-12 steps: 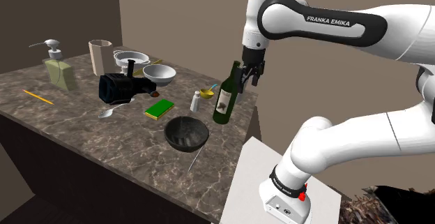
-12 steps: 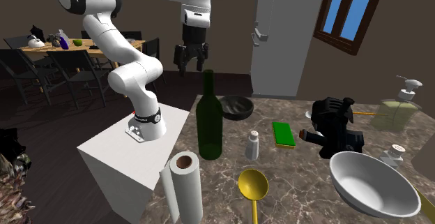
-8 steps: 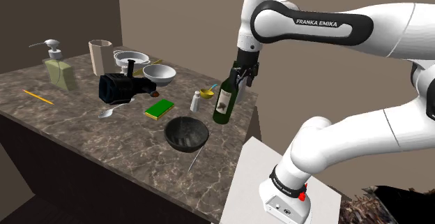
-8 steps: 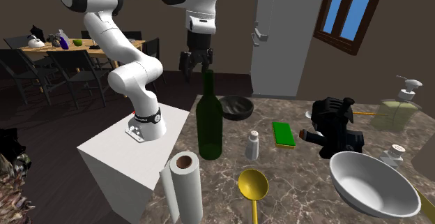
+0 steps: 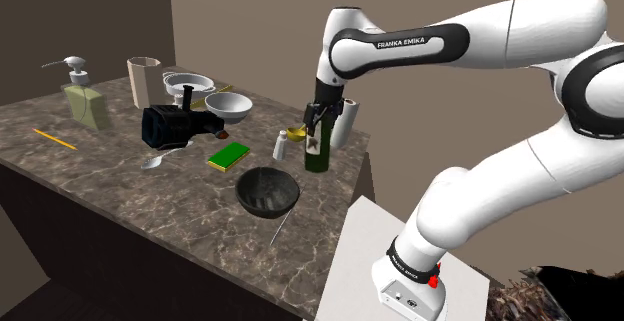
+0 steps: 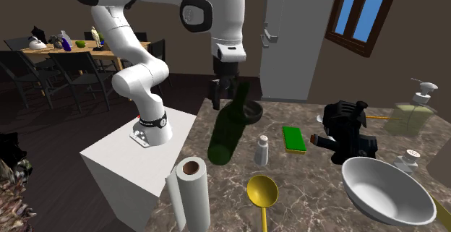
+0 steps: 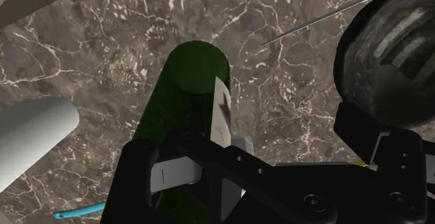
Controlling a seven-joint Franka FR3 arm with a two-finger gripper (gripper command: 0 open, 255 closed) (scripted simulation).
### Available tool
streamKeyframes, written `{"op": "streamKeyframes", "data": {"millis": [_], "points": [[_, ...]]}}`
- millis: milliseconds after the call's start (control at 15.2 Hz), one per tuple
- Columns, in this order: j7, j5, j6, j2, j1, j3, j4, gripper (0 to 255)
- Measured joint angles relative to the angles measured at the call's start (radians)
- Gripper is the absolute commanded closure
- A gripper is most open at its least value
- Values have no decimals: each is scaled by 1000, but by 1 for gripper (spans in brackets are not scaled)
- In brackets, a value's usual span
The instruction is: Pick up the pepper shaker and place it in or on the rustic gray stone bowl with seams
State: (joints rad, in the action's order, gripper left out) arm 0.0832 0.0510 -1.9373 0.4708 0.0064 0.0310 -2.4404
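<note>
Shoulder view shows the shaker (image 5: 280, 147), small, pale grey, rounded cap, standing upright, long axis vertical, cap up. Gripper (image 5: 312, 119) jaws stand apart by the tilted bottle (image 5: 318, 151).

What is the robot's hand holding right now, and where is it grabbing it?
Nothing. The open tool only presses against the neck of the leaning bottle.

Tabletop (image 5: 120, 179): brown pale-veined stone, polished. Bottle (image 6: 230, 126): dark green glass, glossy. Bowl (image 5: 268, 191), centre of shoulder view: dark grey stone, rough, seamed. Ladle (image 6: 261, 192), lower centre of second exterior view: shiny yellow metal. Roll (image 6: 190, 194): matt white paper.
</note>
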Motion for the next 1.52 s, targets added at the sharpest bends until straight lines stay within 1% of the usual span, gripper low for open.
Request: {"op": "streamKeyframes", "data": {"millis": [264, 396, 660, 858, 1254, 1518], "points": [[-39, -17, -136, -130, 1, 26, 31, 0], [-60, -31, -195, -205, 3, 37, 67, 0], [-100, -72, -297, -342, 11, 49, 136, 0], [-132, -101, -351, -434, 12, 56, 194, 0], [-142, -117, -437, -487, 17, 49, 183, 0], [-148, -122, -455, -502, 18, 44, 186, 0]]}}
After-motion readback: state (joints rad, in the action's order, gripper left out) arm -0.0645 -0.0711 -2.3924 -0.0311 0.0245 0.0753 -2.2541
